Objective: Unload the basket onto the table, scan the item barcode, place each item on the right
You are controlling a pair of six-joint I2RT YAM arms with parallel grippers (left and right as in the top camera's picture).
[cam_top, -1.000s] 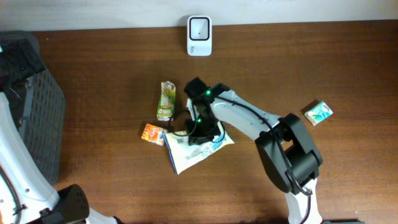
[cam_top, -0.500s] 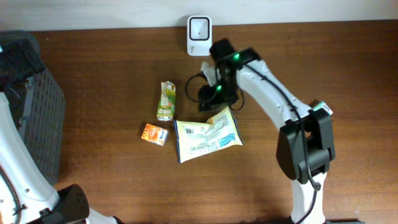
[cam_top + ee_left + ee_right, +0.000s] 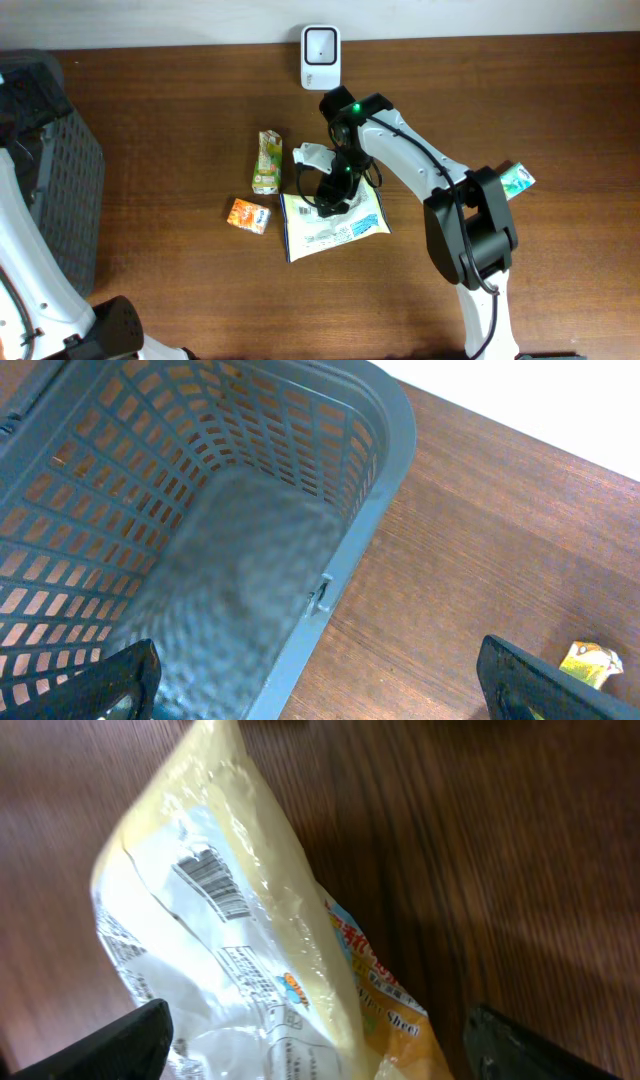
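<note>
right gripper [image 3: 318,1042] gapes wide, empty, over the bag [image 3: 200,955]; pinching that slick film could crumple its barcode [image 3: 212,885].

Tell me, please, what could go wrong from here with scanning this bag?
The snack bag lies loose under the open right gripper; its glossy, crinkled film may slip in a regrasp.
Its barcode faces up, apart from the scanner, so it may not read.
The juice carton sits close and might get bumped.
</note>
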